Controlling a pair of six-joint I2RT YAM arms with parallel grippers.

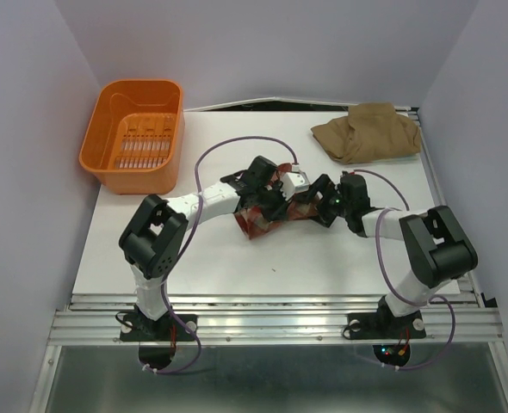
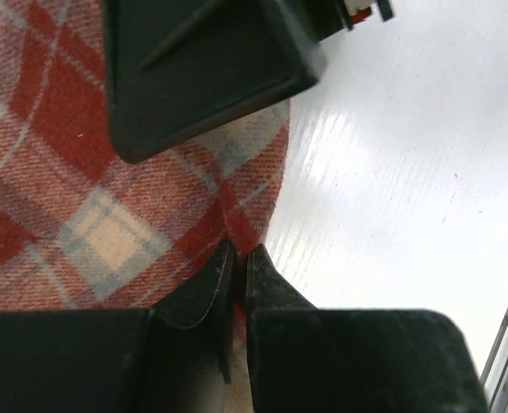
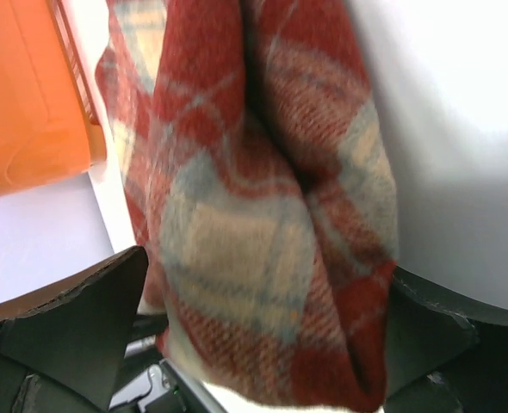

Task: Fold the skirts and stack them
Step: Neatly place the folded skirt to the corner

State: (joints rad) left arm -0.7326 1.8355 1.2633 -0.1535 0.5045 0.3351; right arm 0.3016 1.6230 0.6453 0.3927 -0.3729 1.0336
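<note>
Left gripper [image 2: 239, 251] pinched nearly closed on plaid skirt [image 2: 82, 215] edge. Right gripper [image 3: 267, 267] spread wide, bunched plaid cloth between jaws. Tan skirt [image 1: 366, 131] crumpled at worktop [image 1: 323, 258] far right corner.

Left claw [image 2: 241, 251] pinched shut — right claw [image 3: 267, 267] spread wide.

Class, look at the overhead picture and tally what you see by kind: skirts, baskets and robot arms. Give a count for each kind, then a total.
Skirts: 2, the red plaid skirt and the tan skirt
Baskets: 1, the orange basket
Robot arms: 2, the left arm and the right arm
Total: 5
</note>
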